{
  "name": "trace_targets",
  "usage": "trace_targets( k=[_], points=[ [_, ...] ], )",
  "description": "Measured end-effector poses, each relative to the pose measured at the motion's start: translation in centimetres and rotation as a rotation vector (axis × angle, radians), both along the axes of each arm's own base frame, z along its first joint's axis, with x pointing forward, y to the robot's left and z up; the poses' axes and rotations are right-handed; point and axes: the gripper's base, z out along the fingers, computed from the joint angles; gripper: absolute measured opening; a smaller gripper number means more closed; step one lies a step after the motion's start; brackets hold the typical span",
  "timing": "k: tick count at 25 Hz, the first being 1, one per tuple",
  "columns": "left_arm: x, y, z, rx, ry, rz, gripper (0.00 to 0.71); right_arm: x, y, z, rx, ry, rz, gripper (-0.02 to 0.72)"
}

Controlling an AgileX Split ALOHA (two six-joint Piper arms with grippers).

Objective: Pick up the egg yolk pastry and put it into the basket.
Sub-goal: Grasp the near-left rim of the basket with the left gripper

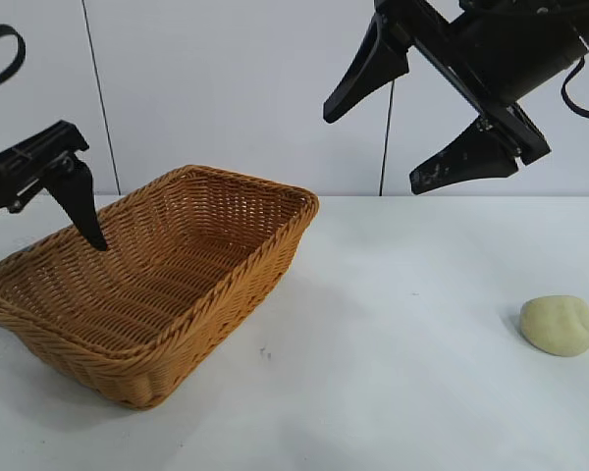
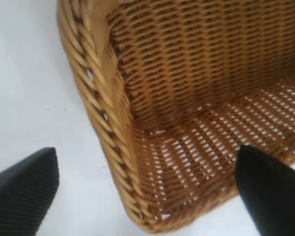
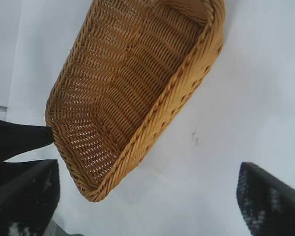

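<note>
We were right at the start here: the egg yolk pastry sat alone on the white bench, well over to the right side and well apart from the basket, untouched. The basket held nothing that we could see, in any of the three views.

Up high, the right gripper hung in the air with its jaws spread wide, above the bench and nowhere near the pastry. We judged the reach as still to come, with the grasp not yet made. The left gripper hovered over the basket's near-left end, one black finger pointing down inside the rim; its wrist view showed the two fingers set far apart, so we called it open and ready to grip the rim.

What the next move called for, as we read it: close the left gripper on the basket's rim and shift the basket to the right, then bring the right gripper down and outward until the lump sat between the jaws, close gently on that soft-looking rounded shape, lift, then carry it left across the bench and over the braided rim.

The catch was that the right wrist view showed basket and bench only, no pastry at all, so the exterior view alone placed it. Most of the left arm was cut off at the frame edge.
</note>
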Motion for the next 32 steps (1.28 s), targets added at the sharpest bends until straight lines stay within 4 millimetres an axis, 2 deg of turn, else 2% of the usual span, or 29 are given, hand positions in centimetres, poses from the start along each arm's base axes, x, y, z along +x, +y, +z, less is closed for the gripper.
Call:
trace_targets(
  k=[8,15,17,19,23,24,27,32],
  points=[
    [1.4,-0.2,-5.3,0.047,0.081,0.028,0.696,-0.2,0.1,0.0,0.003,0.013,0.013,0.695],
    [1.5,-0.2,-5.7,0.047,0.086,0.048,0.685,-0.2,0.1,0.0,0.004,0.014,0.014,0.695],
    [1.5,-0.2,-5.7,0.045,0.088,0.055,0.615,-0.2,0.1,0.0,0.004,0.015,0.015,0.695],
    [1.5,-0.2,-5.7,0.045,0.088,0.057,0.502,-0.2,0.1,0.0,0.004,0.015,0.015,0.695],
    [1.5,-0.1,-5.8,0.034,0.095,0.082,0.112,-0.2,0.1,0.0,0.004,0.015,0.015,0.695],
    [1.6,-0.1,-5.7,0.033,0.088,0.081,0.087,-0.2,0.1,0.0,0.004,0.015,0.015,0.695],
    [1.7,-0.3,-5.4,0.031,0.108,0.064,0.084,-0.2,0.1,0.0,0.004,0.015,0.015,0.695],
    [4.0,-1.3,-2.6,0.042,0.062,-0.094,0.083,-0.2,0.1,0.0,0.004,0.015,0.015,0.695]
  ],
)
